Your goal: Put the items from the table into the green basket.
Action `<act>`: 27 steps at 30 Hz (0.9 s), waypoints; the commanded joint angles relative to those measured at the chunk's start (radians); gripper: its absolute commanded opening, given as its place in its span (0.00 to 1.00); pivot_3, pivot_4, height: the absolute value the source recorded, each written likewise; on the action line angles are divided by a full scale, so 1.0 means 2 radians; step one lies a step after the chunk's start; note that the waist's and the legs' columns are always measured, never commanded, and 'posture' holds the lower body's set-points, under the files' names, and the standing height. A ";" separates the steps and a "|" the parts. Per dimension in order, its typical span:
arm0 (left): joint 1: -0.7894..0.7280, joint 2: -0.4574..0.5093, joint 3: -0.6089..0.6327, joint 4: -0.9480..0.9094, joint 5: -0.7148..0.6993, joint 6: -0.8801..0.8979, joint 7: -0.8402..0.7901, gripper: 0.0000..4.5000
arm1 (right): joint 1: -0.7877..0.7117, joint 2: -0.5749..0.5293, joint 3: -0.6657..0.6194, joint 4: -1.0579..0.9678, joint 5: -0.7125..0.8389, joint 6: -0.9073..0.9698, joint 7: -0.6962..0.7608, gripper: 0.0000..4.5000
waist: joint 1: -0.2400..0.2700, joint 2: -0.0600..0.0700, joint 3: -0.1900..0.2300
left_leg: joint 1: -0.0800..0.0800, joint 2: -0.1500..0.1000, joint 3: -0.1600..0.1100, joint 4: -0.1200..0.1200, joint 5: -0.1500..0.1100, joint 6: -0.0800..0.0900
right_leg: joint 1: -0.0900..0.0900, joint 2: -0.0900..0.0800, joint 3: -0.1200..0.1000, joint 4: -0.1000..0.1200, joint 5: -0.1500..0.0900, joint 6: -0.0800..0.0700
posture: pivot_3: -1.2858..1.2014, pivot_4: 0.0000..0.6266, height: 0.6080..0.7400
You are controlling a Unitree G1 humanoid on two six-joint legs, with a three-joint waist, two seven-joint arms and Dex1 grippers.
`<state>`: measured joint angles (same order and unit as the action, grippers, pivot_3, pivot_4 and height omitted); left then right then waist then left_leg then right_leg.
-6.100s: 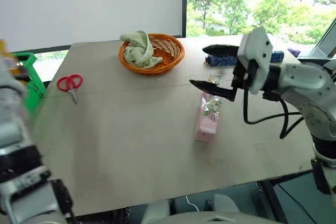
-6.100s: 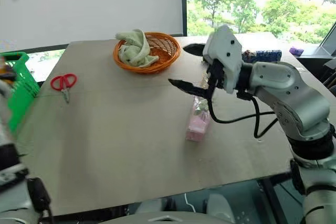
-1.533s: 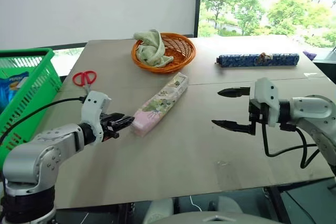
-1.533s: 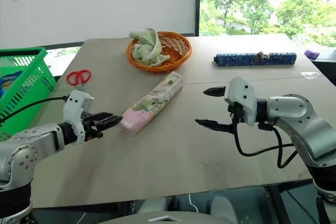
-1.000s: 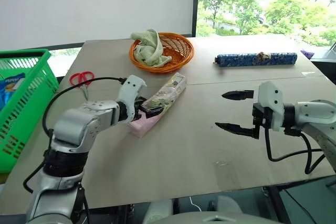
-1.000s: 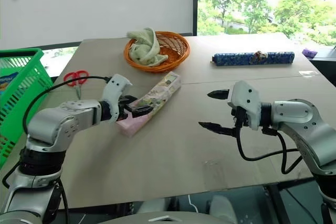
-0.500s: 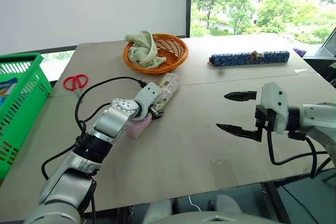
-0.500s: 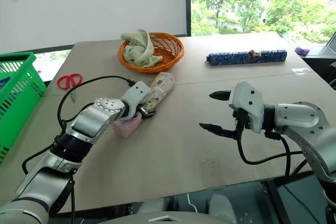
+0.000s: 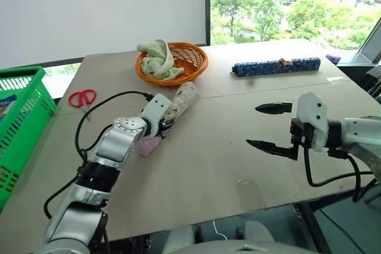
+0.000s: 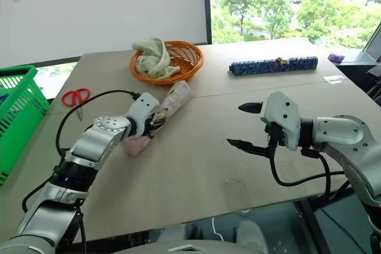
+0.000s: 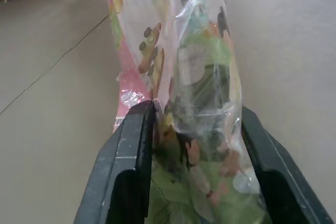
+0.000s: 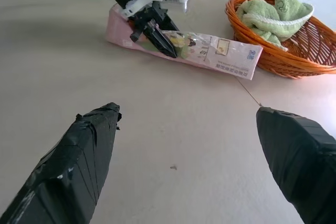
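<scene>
A long pink-and-silver packet [image 9: 183,96] lies aslant on the table [image 9: 202,165], in front of the orange wicker basket. My left gripper [image 9: 168,122] is shut on the packet's middle, and in the left wrist view its two black fingers [image 11: 134,145] press the film from both sides. Red-handled scissors [image 9: 80,97] lie flat near the table's left edge. The green basket [image 9: 15,123] stands beyond that edge, with a blue-and-white pack inside. My right gripper [image 9: 252,125] hovers open over the right half of the table, holding nothing.
An orange wicker basket [image 9: 189,63] with a pale green cloth [image 9: 156,57] sits at the back centre. A long dark blue packet [image 9: 277,65] lies at the back right. A black cable [image 9: 113,102] loops above the left arm.
My left gripper's fingers have closed on the packet's middle, after being far off at the table's left edge. The right gripper has moved lower and a little to the side. The camera has shifted slightly.
</scene>
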<state>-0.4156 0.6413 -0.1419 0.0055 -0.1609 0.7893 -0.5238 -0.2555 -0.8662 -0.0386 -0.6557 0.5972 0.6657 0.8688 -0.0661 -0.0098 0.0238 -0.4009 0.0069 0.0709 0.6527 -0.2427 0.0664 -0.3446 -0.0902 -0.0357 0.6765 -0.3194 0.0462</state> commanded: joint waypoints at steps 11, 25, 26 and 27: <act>0.087 0.026 0.263 -0.166 -0.183 0.089 -0.054 0.41 | -0.071 0.037 0.029 0.030 -0.008 -0.043 0.019 1.00 | 0.010 -0.001 0.001 | -0.001 0.000 0.001 -0.001 0.000 -0.001 | -0.001 0.000 0.000 -0.002 0.000 0.000 | 0.51 0.00 1.00; 0.092 0.046 0.283 -0.196 -0.266 0.195 -0.025 0.88 | -0.165 0.106 0.097 0.091 -0.044 -0.090 0.054 1.00 | 0.037 -0.004 0.002 | -0.001 0.000 0.000 -0.002 0.000 -0.003 | -0.001 0.000 0.000 -0.002 0.000 0.000 | 0.55 0.00 1.00; 0.088 0.039 0.275 -0.193 -0.265 0.197 -0.017 0.98 | -0.162 0.105 0.096 0.090 -0.044 -0.091 0.056 1.00 | 0.040 -0.004 0.002 | -0.001 0.000 0.000 -0.002 -0.001 -0.003 | -0.001 0.000 -0.001 -0.002 0.000 0.000 | 0.54 0.00 1.00; 0.082 0.034 0.259 -0.183 -0.261 0.197 -0.014 0.99 | -0.157 0.104 0.094 0.088 -0.044 -0.090 0.056 1.00 | 0.041 -0.004 0.002 | -0.001 0.000 0.000 -0.002 -0.001 -0.003 | -0.001 0.000 0.000 -0.002 0.000 0.000 | 0.53 0.00 1.00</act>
<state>-0.2176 0.7137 0.4051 -0.3452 -0.6742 1.1790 -0.5671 -0.5718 -0.6477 0.1674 -0.4585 0.5123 0.5025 0.9741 0.0158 -0.0180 0.0271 -0.4038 0.0060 0.0708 0.6490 -0.2440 0.0597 -0.3462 -0.0903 -0.0367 0.6715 -0.3193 0.0465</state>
